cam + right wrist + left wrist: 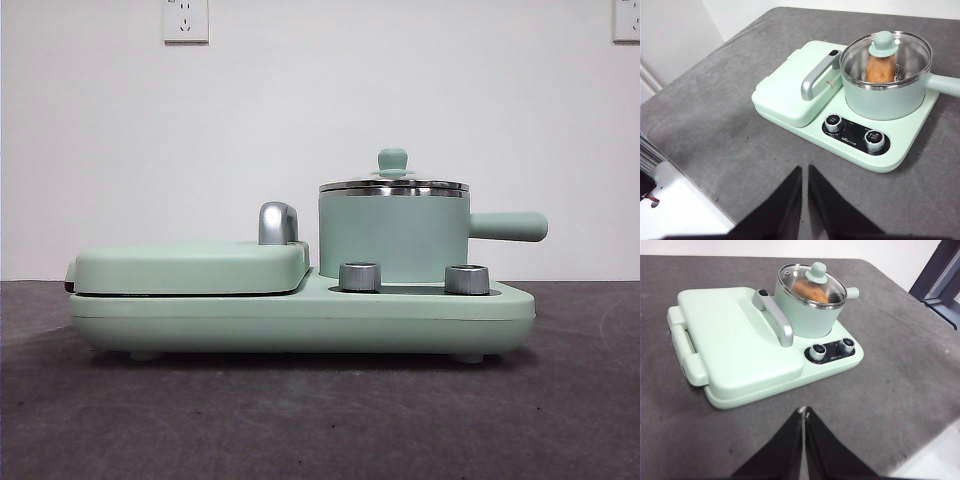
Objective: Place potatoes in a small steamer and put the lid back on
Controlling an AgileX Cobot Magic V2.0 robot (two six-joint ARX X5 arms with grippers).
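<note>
The mint-green small steamer (392, 235) stands on the right half of a mint-green cooker, its straight handle pointing right. The glass lid (393, 184) with its green knob sits on the steamer's rim. The orange-brown potato (810, 291) lies inside the steamer under the lid; it also shows in the right wrist view (881, 70). My left gripper (804, 412) is shut and empty, held back over the table in front of the cooker. My right gripper (804, 169) is shut and empty, also held back from the cooker. Neither gripper shows in the front view.
The cooker base (300, 315) carries a flat grill plate cover (190, 265) with a steel handle (277, 222) on its left half and two steel knobs (360, 276) at the front. The grey table edge (700, 200) is near in the right wrist view.
</note>
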